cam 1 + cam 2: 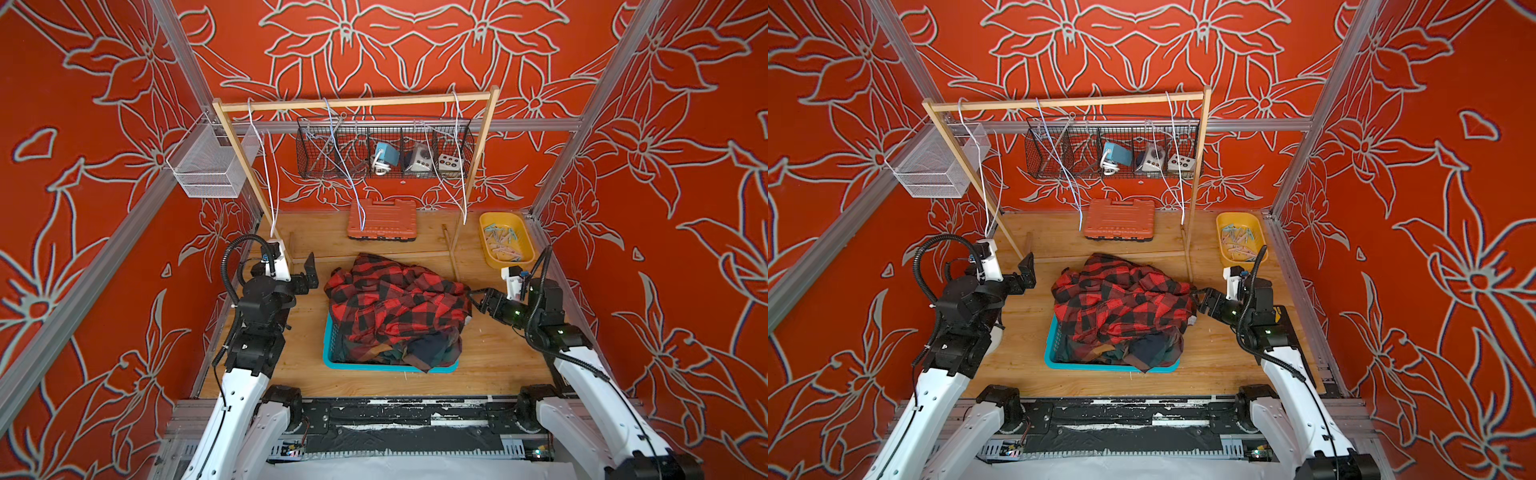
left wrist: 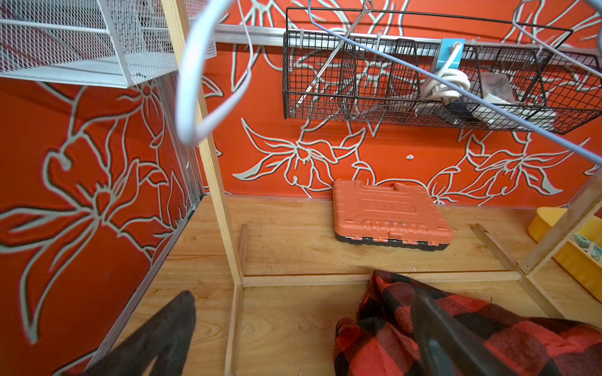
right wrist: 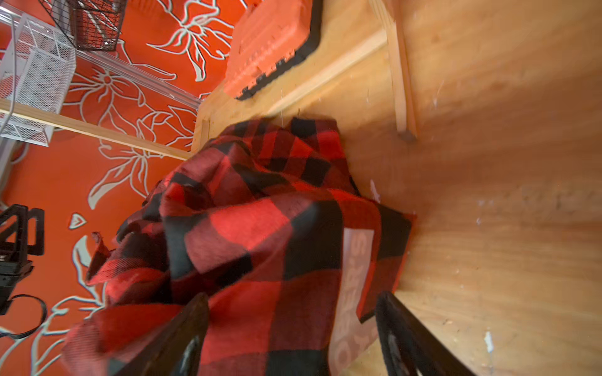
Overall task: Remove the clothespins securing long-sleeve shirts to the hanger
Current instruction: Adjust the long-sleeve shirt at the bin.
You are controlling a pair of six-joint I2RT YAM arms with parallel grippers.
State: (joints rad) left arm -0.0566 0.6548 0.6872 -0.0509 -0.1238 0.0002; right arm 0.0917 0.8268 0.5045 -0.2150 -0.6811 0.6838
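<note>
1. Nearest to the right wrist camera, the right pincer (image 3: 290, 298) stood with its jaws wide apart. The red-and-black shirt (image 3: 247, 228) lay loose between them, and bare wood showed beside one jaw, so we judged that it clamped nothing.
2. The left pincer (image 2: 303, 296) was fully spread and empty above the worktop (image 2: 293, 247).
3. In both top views the hangers (image 2: 184, 97) hung bare on the wooden rail (image 1: 353, 102). The red-and-black shirt lay heaped over the dark plaid shirts (image 1: 419, 353) on the teal basket (image 1: 365, 367).
4. The clothespins (image 1: 503, 245) lay in the yellow tray (image 1: 498, 215), well apart from the heap. We judged the task barely begun.
5. We could not count the clothespins, nor tell how many dark plaid shirts lay underneath. A clothespin left in the folds would be out of sight. The white lettering (image 3: 355, 286) was blurred and partly covered.
</note>
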